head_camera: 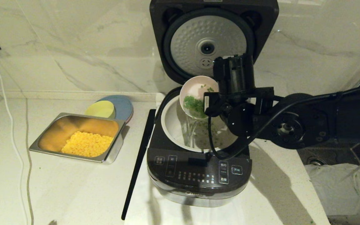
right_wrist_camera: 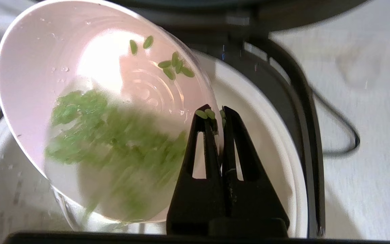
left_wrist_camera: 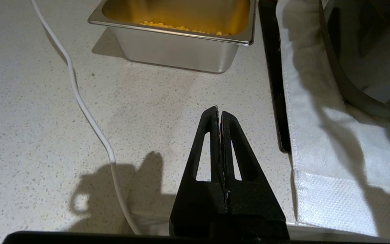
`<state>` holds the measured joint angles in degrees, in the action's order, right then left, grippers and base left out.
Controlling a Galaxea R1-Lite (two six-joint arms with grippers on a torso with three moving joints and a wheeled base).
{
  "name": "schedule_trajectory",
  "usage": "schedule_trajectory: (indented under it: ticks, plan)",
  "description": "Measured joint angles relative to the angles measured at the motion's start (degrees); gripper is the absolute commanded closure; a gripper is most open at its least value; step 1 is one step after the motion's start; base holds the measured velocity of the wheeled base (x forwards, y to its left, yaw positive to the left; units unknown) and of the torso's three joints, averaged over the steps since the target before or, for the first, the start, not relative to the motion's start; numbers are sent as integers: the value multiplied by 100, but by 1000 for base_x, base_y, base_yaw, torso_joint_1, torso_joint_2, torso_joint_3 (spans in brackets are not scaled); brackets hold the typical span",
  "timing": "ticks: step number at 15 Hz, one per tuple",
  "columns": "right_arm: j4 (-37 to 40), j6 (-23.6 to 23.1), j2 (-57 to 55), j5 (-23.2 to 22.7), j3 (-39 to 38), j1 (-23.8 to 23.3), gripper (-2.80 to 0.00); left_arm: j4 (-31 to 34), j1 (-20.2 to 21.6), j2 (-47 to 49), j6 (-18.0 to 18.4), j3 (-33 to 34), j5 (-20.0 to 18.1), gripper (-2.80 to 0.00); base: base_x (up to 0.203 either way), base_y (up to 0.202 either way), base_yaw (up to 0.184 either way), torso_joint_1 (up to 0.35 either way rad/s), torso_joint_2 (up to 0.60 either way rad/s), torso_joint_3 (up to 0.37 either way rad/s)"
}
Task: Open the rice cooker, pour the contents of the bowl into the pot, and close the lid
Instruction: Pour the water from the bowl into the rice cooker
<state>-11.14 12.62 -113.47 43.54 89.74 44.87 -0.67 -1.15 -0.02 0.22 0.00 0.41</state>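
Pale speckled tabletop (head_camera: pixel 73 187) under a marble wall, white cable (head_camera: pixel 11 125) trailing down the far left. Left of centre, a steel tray (head_camera: pixel 111 154) with yellow corn (head_camera: pixel 87 143) heaped in its near half; just behind it, a yellow bowl (head_camera: pixel 100 109) resting on a blue plate (head_camera: pixel 122 104). Left claw (left_wrist_camera: pixel 219 112) parked low over the tabletop near the tray, closed on nothing, fingers pressed together. At centre, black cooker (head_camera: pixel 198 175) on a white cloth (left_wrist_camera: pixel 333 159), lid (head_camera: pixel 212 40) standing open at the far side with its dimpled silver underside facing forward. Cream pot (head_camera: pixel 172 125) seated inside, green bits scattered on its floor. Above the pot's far half, pink bowl (head_camera: pixel 198 97) tipped steeply, mouth turned left and downward, greens (head_camera: pixel 195 106) sliding toward its low rim, a few stuck higher up. Right claw (right_wrist_camera: pixel 217 113) clamped on the bowl's right rim, one finger inside and one outside, arm reaching in from the right.
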Motion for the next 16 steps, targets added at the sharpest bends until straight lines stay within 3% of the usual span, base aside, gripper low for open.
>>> schedule_trajectory:
  ticks: [4, 10, 13, 16]
  plan:
    - [-2268, -1006, -27, 77, -961, 5, 0, 1, 0, 0, 0, 0, 0, 0, 0, 0, 0, 0, 0, 0]
    - [-5081, -2350, -319, 219, -1686, 5, 0, -1, 0, 0, -1, 0, 0, 0, 0, 0, 0, 0, 0, 0]
    - [-5946, -2704, -461, 185, -1825, 9, 0, -1, 0, 0, 0, 0, 0, 0, 0, 0, 0, 0, 0, 0]
    - [-6029, -2765, -537, 175, -1786, 93, 0, -1, 0, 0, 0, 0, 0, 0, 0, 0, 0, 0, 0, 0]
